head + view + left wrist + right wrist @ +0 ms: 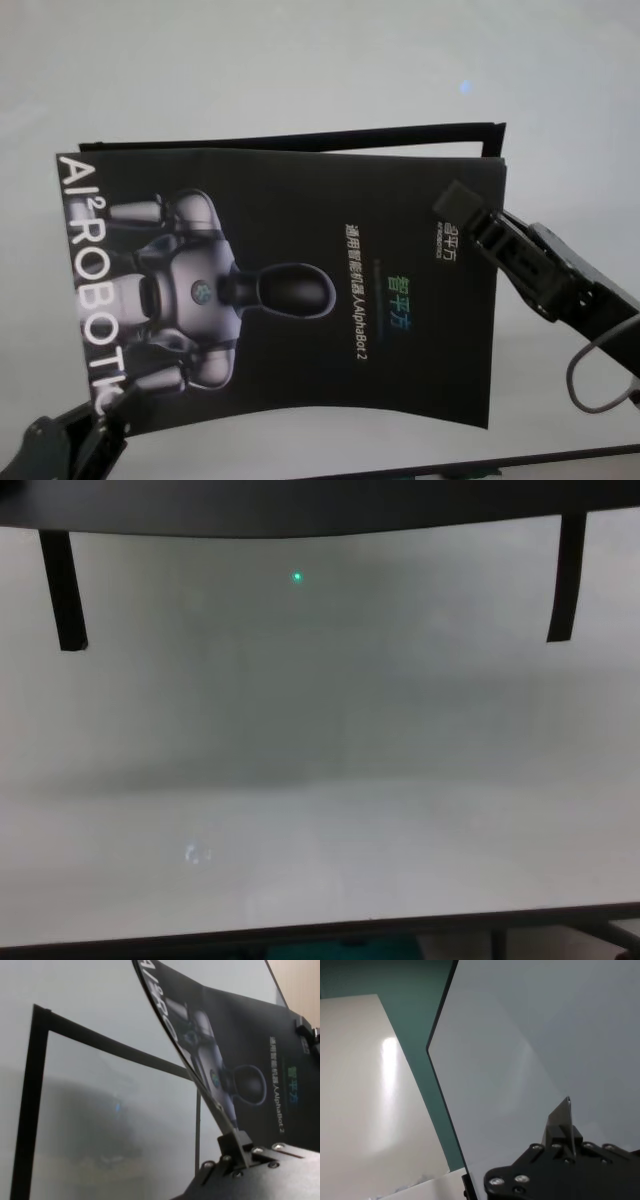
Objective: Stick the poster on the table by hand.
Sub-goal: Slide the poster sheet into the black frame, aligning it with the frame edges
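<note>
poster (300, 290): hanging in the air above the bench (250, 70), bowing between two grips, over the black tape outline (30, 1100)
left end effector (105, 415): pinching the poster's near-left corner
right end effector (470, 215): clamping the far-right edge
advice: lowering both ends level, matching the edges to the outline, easing the bow flat before pressing

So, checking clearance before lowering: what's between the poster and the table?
Nothing. The left wrist view shows only bare table and black strips under the lifted poster.
</note>
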